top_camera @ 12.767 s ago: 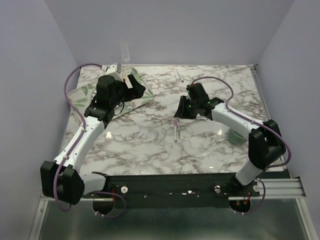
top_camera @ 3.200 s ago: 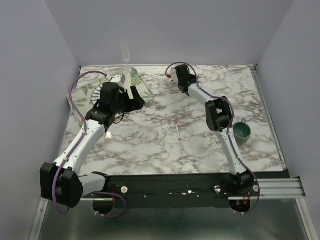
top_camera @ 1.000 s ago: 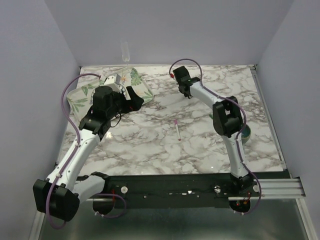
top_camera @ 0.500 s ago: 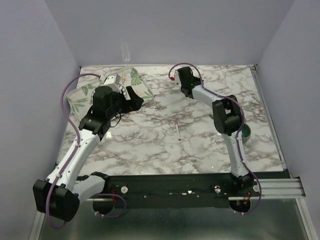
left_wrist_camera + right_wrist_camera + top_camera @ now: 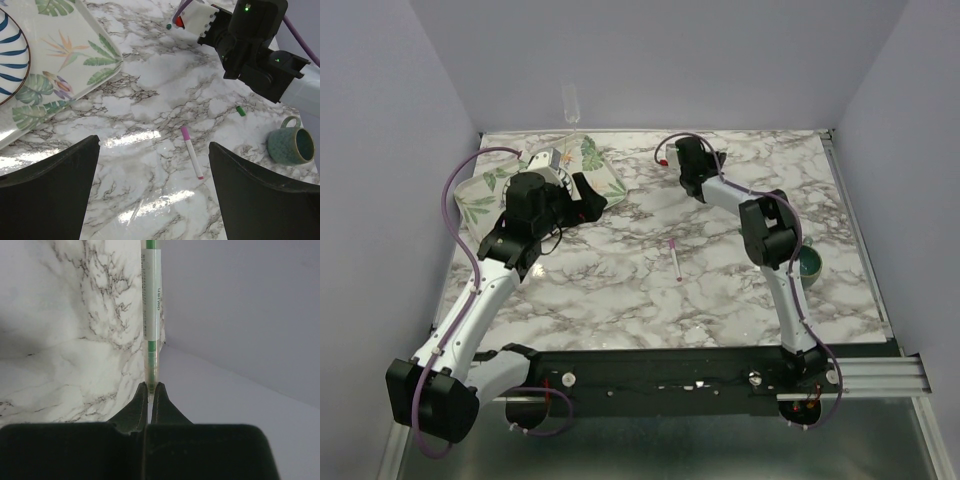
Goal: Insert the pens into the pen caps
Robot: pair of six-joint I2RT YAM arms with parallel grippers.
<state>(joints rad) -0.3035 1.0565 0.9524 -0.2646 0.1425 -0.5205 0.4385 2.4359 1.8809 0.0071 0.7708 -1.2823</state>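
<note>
Up at 12 o'clock: right gripper [image 5: 151, 389] pressed tight on one end of the green pen [image 5: 151, 305], barrel pointing straight out ahead of the jaws.
Change: seconds ago this arm sat near table centre and that pen lay beside the pink one. Now we have reached out, clamped it, and over the last second the elbow has been shifting.
Left gripper [image 5: 154, 145]: spread wide, holding nothing, hovering at 10 o'clock off the tray [image 5: 75, 45] corner, barely moved in the last second.
Pink pen [image 5: 674, 262]: flat at table centre, same spot as before, untouched.
Green cap [image 5: 241, 110]: loose on the marble near the mug [image 5: 292, 145], around 3 o'clock.
Pink cap: it is already on.
Meaning: one pen in hand, none seen going into a cap yet. We judge the green cap is the next target, and the free left gripper could fetch it.
</note>
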